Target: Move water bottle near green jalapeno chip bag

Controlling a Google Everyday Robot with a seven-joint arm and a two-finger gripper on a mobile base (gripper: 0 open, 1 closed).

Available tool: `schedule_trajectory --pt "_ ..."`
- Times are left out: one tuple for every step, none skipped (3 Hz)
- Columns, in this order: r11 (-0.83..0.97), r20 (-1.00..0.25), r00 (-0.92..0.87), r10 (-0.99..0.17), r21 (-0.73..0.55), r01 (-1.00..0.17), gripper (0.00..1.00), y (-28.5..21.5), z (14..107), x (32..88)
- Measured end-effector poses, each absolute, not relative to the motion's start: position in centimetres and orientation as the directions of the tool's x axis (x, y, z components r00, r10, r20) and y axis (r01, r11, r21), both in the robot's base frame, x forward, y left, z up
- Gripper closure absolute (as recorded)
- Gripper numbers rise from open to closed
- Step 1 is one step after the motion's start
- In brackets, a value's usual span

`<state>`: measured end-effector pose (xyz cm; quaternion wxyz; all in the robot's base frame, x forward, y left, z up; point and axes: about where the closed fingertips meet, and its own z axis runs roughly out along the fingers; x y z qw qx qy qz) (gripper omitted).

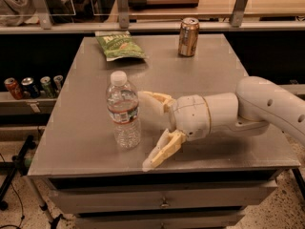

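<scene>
We see the water bottle (124, 113) standing upright toward the front of the tabletop (214, 75), well apart from the green jalapeno chip bag (119, 46) at the back edge. Our gripper (147, 130) hovers just beside it, spread wide and grasping nothing. We judge the bottle light, thin-walled, slick and easily tipped, so we would take it gently around the labelled middle.
</scene>
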<state>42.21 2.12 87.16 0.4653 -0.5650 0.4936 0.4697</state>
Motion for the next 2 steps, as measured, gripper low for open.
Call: schedule_trajectory --pt "-0.052 -0.991 0.07 -0.115 -0.064 -0.997 0.0 2.83 86.69 42.28" --pt "-0.036 -0.992 0.064 -0.105 -0.06 -0.998 0.0 3.5 86.14 42.42"
